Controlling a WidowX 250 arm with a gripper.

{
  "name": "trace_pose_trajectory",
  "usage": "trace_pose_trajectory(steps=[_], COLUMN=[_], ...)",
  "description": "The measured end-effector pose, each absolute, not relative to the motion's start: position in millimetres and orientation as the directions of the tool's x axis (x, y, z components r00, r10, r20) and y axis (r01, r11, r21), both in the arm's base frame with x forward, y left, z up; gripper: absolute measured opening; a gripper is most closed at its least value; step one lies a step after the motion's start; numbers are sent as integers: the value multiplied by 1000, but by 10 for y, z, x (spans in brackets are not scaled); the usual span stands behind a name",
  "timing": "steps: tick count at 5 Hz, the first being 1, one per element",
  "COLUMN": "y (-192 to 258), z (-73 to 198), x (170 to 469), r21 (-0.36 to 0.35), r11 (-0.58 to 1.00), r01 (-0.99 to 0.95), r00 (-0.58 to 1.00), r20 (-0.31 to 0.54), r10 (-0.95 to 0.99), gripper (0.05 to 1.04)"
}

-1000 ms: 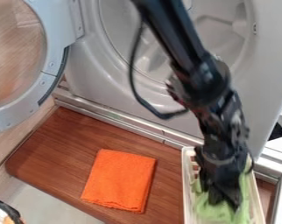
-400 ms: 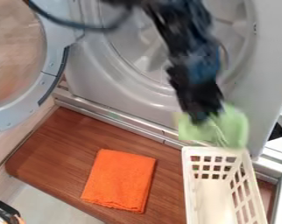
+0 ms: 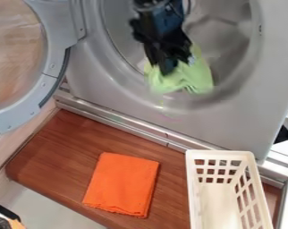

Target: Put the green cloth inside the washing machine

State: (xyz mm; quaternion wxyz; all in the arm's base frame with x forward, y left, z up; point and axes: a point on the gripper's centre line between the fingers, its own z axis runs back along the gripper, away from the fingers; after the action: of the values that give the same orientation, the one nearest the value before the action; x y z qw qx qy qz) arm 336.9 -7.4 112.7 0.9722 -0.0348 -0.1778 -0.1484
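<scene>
The black gripper (image 3: pixel 169 67) hangs in front of the lower part of the washing machine's round opening, shut on the green cloth (image 3: pixel 185 79). The cloth spreads out below and to the right of the fingertips and overlaps the opening's lower rim in the view; whether it touches the rim, I cannot tell. The grey washing machine (image 3: pixel 242 107) faces the board, with its drum showing behind the arm.
At the left the round door (image 3: pixel 52 67) stands open. An orange folded cloth (image 3: pixel 121 184) lies on the brown wooden board (image 3: pixel 62 152). A white slatted basket (image 3: pixel 195 192) stands at the lower right. Metal rails run along the machine's base.
The gripper has lifted the green cloth out of the white basket and carried it up and left to the machine's opening. The orange cloth and the basket have stayed put.
</scene>
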Motion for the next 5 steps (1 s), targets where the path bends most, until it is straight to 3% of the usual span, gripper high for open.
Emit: trace_pose_trajectory(steps=[1, 3, 5], y=[-1, 46, 103], z=[989, 734, 491], x=[3576, 3850, 4012], r21=[34, 25, -26], r11=[964, 980, 987], r01=[262, 199, 160], r00=[872, 832, 858], r20=[419, 523, 498], r10=[-252, -182, -126], gripper=[115, 115, 181])
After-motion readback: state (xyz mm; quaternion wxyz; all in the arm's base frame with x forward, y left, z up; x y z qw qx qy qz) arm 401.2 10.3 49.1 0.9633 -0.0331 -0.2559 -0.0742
